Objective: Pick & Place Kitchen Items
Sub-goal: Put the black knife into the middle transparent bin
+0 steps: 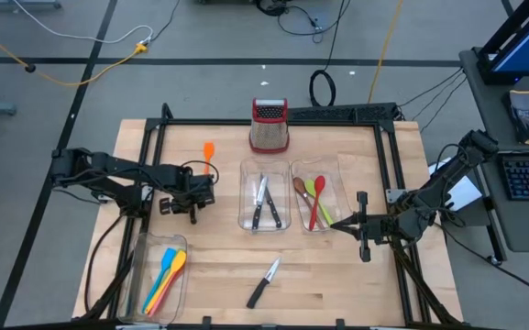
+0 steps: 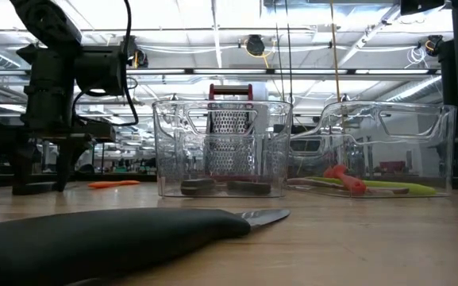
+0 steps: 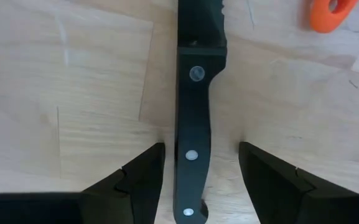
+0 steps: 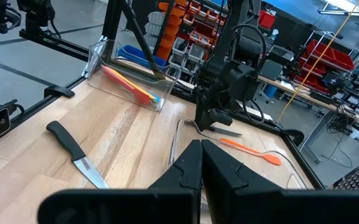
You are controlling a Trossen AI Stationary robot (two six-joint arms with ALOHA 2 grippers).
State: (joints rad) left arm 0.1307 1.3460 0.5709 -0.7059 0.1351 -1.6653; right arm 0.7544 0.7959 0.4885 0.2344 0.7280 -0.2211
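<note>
Black-handled knife (image 3: 195, 124), blade cut off, lies between the left gripper's (image 3: 201, 171) spread jaws.

Pale matt wood-grain table (image 1: 337, 284), clear glossy plastic trays (image 1: 266, 215), perforated shiny metal grater (image 1: 269, 134) with red plastic top, smooth orange plastic spatula (image 1: 208, 152), matt black riveted knife handle (image 3: 193, 143), bright steel blade on the loose knife (image 1: 264, 282)

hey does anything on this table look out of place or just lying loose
Yes. A black-handled knife lies loose near the table's front edge, and an orange utensil sits on bare wood at the back left, while others are in trays. A third knife lies between the left end effector's open fingers.
</note>
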